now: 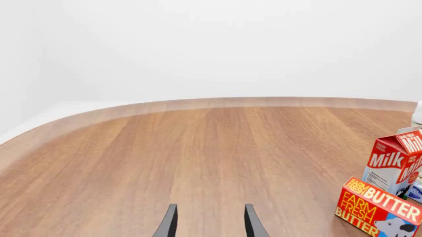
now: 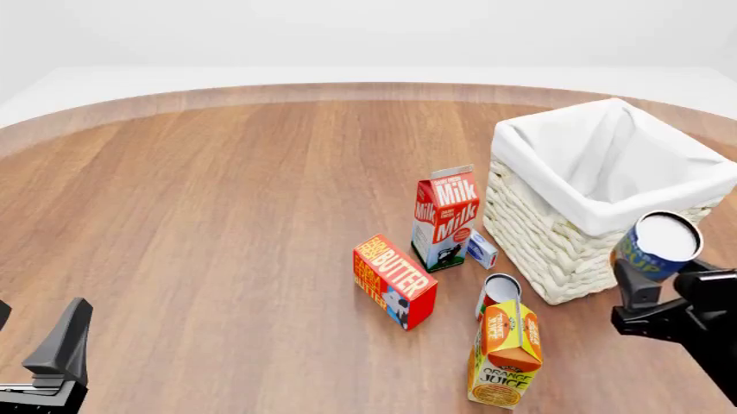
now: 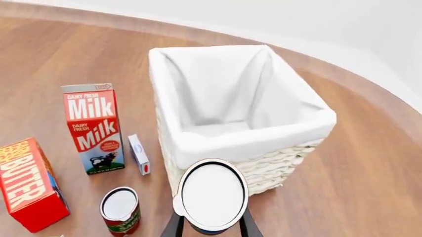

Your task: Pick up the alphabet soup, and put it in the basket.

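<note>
Held upright between the right gripper's (image 2: pixel 647 274) closed jaws: alphabet soup (image 2: pixel 658 246), lifted clear of the table. Ahead of those jaws and lower, just short: wicker basket (image 2: pixel 541 235). Left gripper (image 1: pixel 208 222) open, empty, well apart.
</note>
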`<state>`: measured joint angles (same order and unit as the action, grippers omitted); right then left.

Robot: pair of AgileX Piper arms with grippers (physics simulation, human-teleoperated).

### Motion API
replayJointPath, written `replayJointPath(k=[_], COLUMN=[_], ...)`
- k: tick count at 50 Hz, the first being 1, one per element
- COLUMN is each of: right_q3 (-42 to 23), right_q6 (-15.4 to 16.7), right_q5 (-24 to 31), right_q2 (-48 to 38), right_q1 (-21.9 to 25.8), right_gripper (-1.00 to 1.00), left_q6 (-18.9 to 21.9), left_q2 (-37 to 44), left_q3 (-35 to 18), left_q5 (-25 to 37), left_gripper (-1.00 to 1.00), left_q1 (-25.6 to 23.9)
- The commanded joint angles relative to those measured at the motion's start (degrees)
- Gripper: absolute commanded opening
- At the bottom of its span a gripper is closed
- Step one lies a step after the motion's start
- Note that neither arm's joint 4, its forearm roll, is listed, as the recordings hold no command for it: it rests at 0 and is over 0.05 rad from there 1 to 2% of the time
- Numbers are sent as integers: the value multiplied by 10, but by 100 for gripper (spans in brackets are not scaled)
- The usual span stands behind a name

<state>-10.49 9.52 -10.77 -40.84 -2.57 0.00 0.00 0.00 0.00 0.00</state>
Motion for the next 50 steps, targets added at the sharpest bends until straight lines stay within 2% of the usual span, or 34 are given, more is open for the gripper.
replayJointPath(k=[1, 17, 20, 42, 44, 46, 50], right_q3=[-42, -85, -98, -179, -180, -187, -202], right_q6=[3, 3, -13, -2, 17, 7, 7], right_q5=[52, 108, 122, 184, 184, 189, 198], right_q2=[30, 59, 62, 56, 54, 53, 49], right_q1=[-5, -6, -5, -15, -24, -21, -22], right_gripper=[-100, -100, -100, -100, -100, -100, -100], left_q6=[0, 0, 0, 0, 0, 0, 0], left_q2=[0, 0, 0, 0, 0, 0, 0], left_q3=[0, 0, 0, 0, 0, 0, 0], left_q5=[0, 0, 0, 0, 0, 0, 0], left_gripper=[100, 100, 100, 100, 100, 100, 100], left_q1=[0, 0, 0, 0, 0, 0, 0])
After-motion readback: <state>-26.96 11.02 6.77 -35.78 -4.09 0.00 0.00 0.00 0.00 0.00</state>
